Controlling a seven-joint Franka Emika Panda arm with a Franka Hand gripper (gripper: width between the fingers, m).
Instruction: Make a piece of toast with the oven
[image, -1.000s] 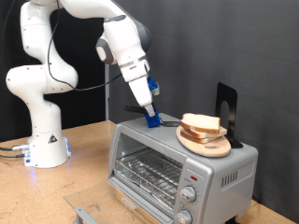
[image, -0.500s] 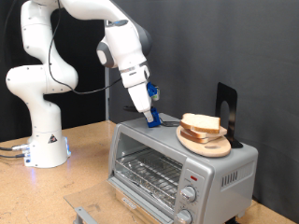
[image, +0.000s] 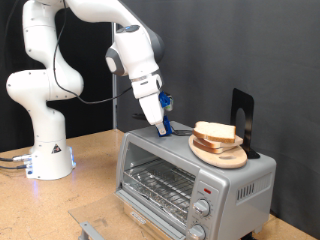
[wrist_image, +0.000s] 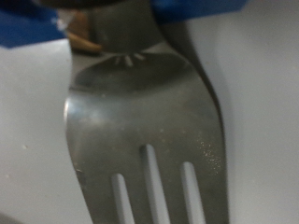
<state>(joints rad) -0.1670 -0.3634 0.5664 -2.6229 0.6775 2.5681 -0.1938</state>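
Centre of the exterior view: gripper (image: 164, 127) angled down onto the flat top of the oven (image: 190, 170), blue-padded fingers (image: 162, 103) open at the handle of a fork (image: 176, 130), the dark handle lying low across the oven roof and pointing toward the frame's right. In the wrist view, fork (wrist_image: 145, 131) filling nearly the whole picture: broad metal neck, tines running to the lower edge, blue finger pads (wrist_image: 28, 26) open at the handle at the upper edge, pale grey oven surface (wrist_image: 266, 103) on either side.

Right of the gripper, near but apart from it: stack of bread slices, pale with a tan crust, lying on a round wooden plate (image: 222, 152) atop the oven, right of frame centre. Just behind the plate, at the oven's far right corner, a black upright stand (image: 241, 116).

Lower centre to lower right: oven body in silver-grey, glass door pulled down and open toward the lower left, wire rack (image: 160, 180) visible inside and bare. Round knobs (image: 205, 209) stacked at the front right, a small red mark above them.

Left of frame: white arm base (image: 45, 150) on a wooden table (image: 90, 185), cables trailing off the left edge.
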